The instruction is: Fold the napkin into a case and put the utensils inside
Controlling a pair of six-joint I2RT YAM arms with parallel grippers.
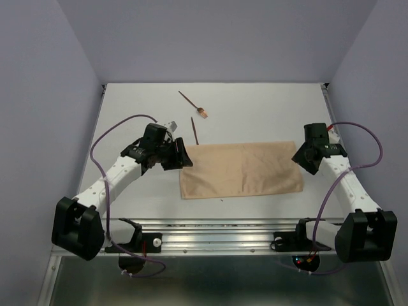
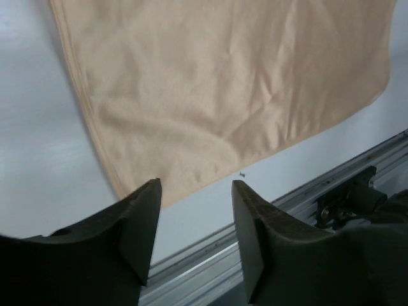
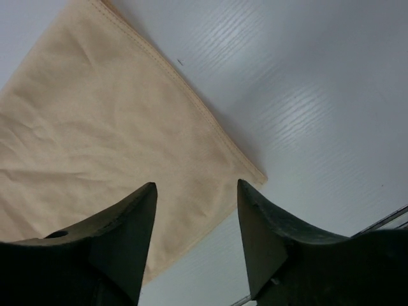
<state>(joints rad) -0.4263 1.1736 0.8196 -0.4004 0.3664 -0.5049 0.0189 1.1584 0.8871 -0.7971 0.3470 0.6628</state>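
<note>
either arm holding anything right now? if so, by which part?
Nothing is held. The left gripper and right gripper each have jaws apart and empty, at opposite ends of the napkin, which lies flat on the table.

Both wrist views crop the napkin (image 2: pixel 223 83).

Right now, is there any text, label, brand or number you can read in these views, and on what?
No readable text in any view.
The napkin is plain, no print or tag showing.
The utensils are too small to show any marking.
The black arm bases show no legible lettering.
</note>
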